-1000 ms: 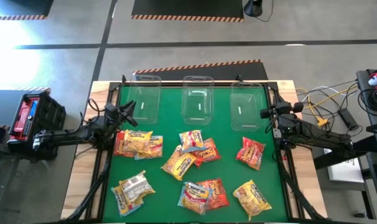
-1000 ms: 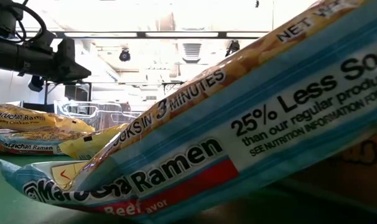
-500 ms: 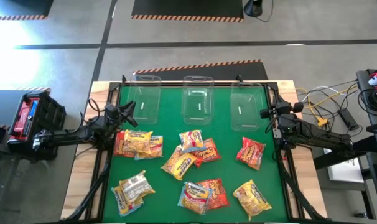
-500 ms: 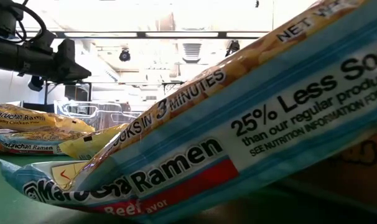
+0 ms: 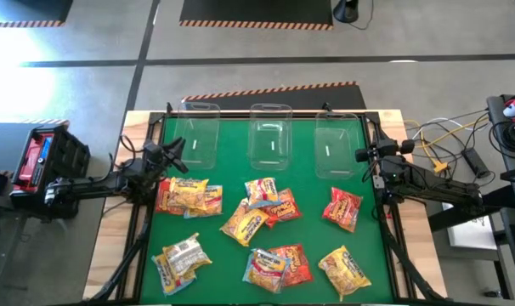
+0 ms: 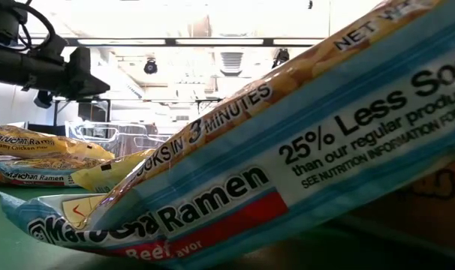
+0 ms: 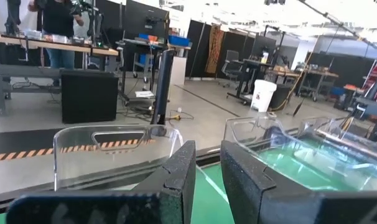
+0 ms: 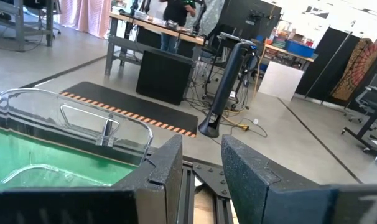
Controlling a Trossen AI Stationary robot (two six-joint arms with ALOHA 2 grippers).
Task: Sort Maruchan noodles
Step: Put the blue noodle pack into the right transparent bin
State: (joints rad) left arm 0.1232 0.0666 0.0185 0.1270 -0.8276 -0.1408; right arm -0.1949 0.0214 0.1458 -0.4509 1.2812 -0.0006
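Several Maruchan noodle packets lie flat on the green mat: a yellow-orange pile at the left (image 5: 188, 195), a mixed heap in the middle (image 5: 262, 208), a red packet at the right (image 5: 342, 208), and three groups near the near edge (image 5: 181, 259) (image 5: 276, 265) (image 5: 345, 270). One pale blue beef packet (image 6: 287, 165) fills the low view. My left gripper (image 5: 174, 153) (image 7: 207, 155) hovers open above the mat's left side, just beyond the left pile. My right gripper (image 5: 364, 155) (image 8: 201, 149) hovers open at the mat's right edge. Neither touches anything.
Three clear plastic bins stand in a row along the mat's far edge: left (image 5: 198, 136), middle (image 5: 270, 136), right (image 5: 336, 144). A black frame rail (image 5: 266, 113) borders the mat. Cables (image 5: 444, 144) lie off the table's right side. One person stands at a bench in the room beyond.
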